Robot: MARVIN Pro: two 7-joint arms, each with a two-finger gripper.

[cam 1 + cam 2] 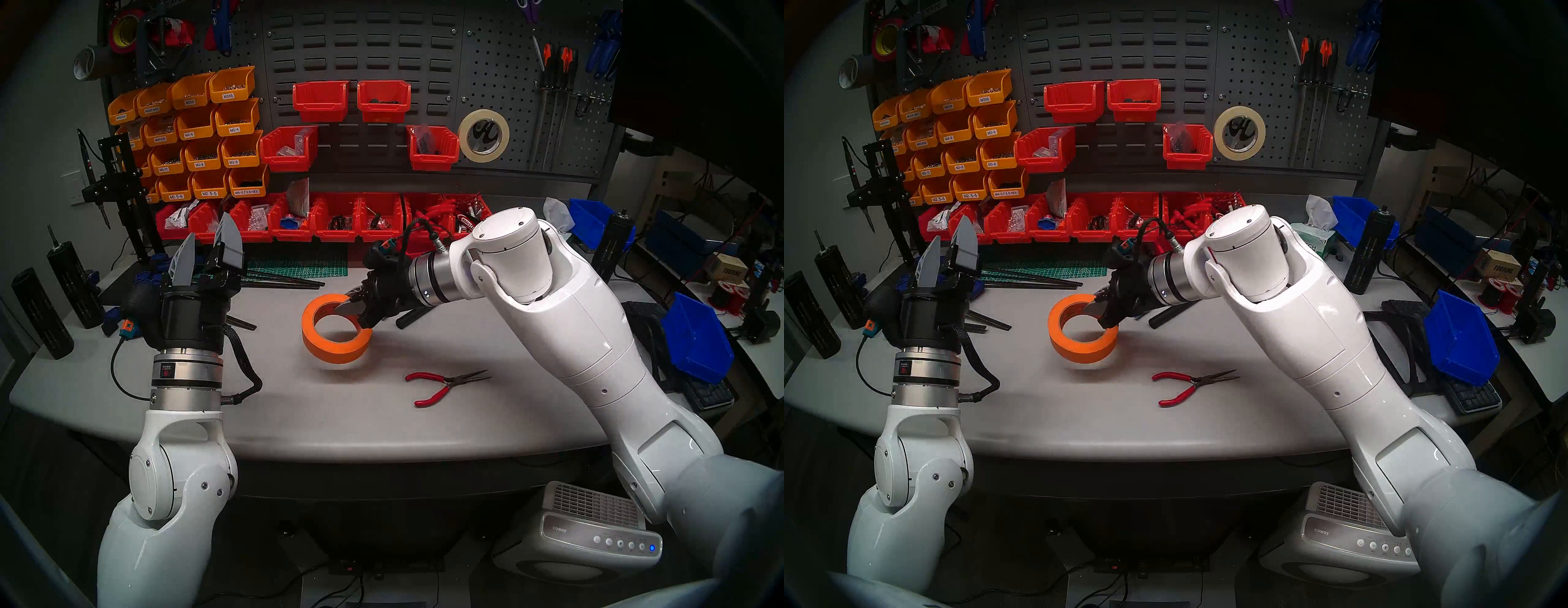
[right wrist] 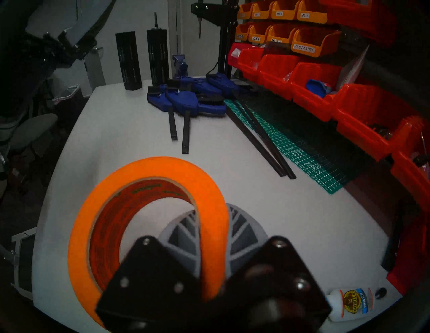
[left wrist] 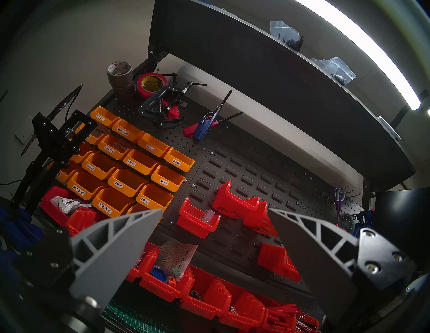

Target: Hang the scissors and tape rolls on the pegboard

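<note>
Our right gripper (image 2: 213, 229) has its ribbed grey fingers (image 2: 183, 234) pinched on the wall of the orange tape roll (image 1: 335, 335), one inside the ring and one outside, holding the wide matte roll with its printed core tilted just above the grey table (image 1: 297, 407). Nearby we see the red-handled pliers (image 1: 441, 384) lying flat in front, blue clamps (image 2: 190, 97) and a green cutting mat (image 2: 302, 151) behind, and the cream tape ring (image 1: 483, 135) hanging on the perforated pegboard (image 1: 500, 68). Our left gripper (image 1: 208, 250) is raised at the left, fingers spread, empty.
</note>
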